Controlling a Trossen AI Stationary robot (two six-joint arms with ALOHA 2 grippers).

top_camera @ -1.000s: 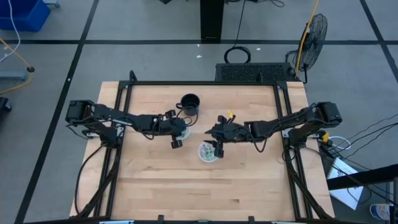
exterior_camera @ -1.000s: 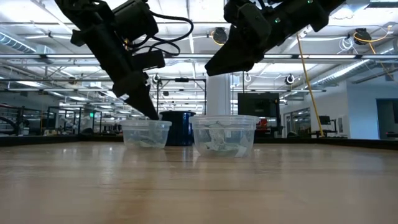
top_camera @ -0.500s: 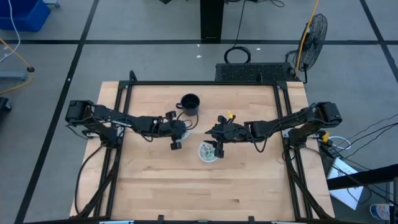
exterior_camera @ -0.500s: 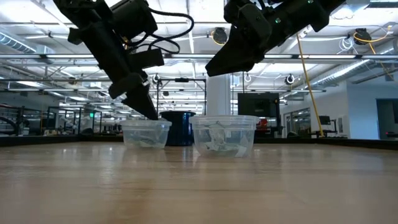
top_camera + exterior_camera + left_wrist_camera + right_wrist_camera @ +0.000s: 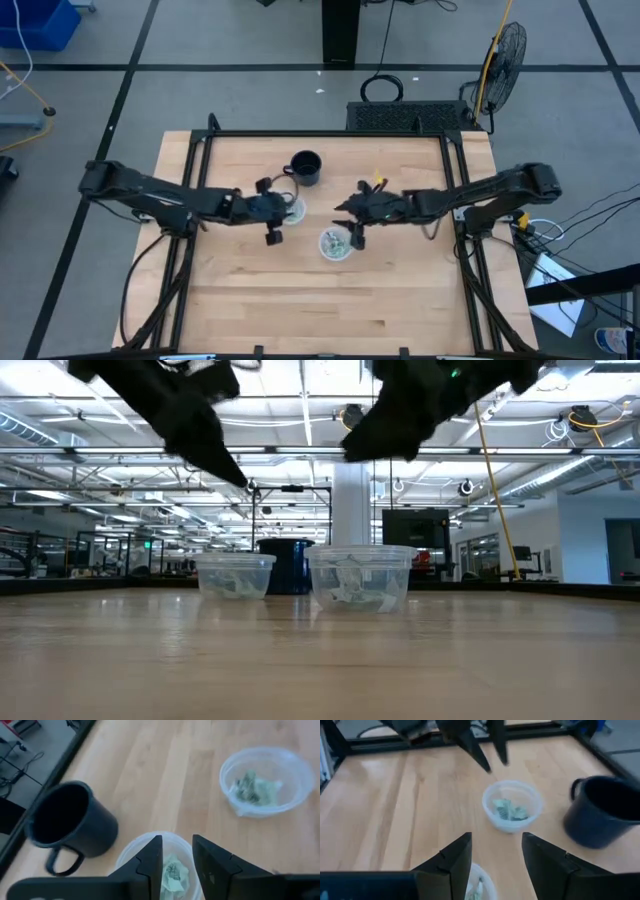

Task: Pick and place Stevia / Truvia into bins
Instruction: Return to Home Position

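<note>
Two clear cups stand on the wooden table. The left cup (image 5: 293,210) and the right cup (image 5: 335,243) each hold green-and-white sweetener packets (image 5: 173,871) (image 5: 254,787); in the low view the cups (image 5: 235,575) (image 5: 360,578) rest on their bases. My left gripper (image 5: 284,209) hovers above the left cup (image 5: 150,845), open and empty. My right gripper (image 5: 346,213) hovers above and just beyond the right cup (image 5: 479,885), open and empty. In the low view both grippers (image 5: 238,478) (image 5: 352,450) are well above the cup rims.
A black mug with a handle (image 5: 305,168) stands just beyond the left cup, toward the far edge; it also shows in the left wrist view (image 5: 70,825) and the right wrist view (image 5: 605,815). Bare wood lies toward the near edge (image 5: 330,310).
Both grippers have risen away from the cups. My left gripper, whose tip was at the left cup's rim, has lifted clear of it and drawn back a little toward the table's left edge. The cups and packets have stayed where they were.
</note>
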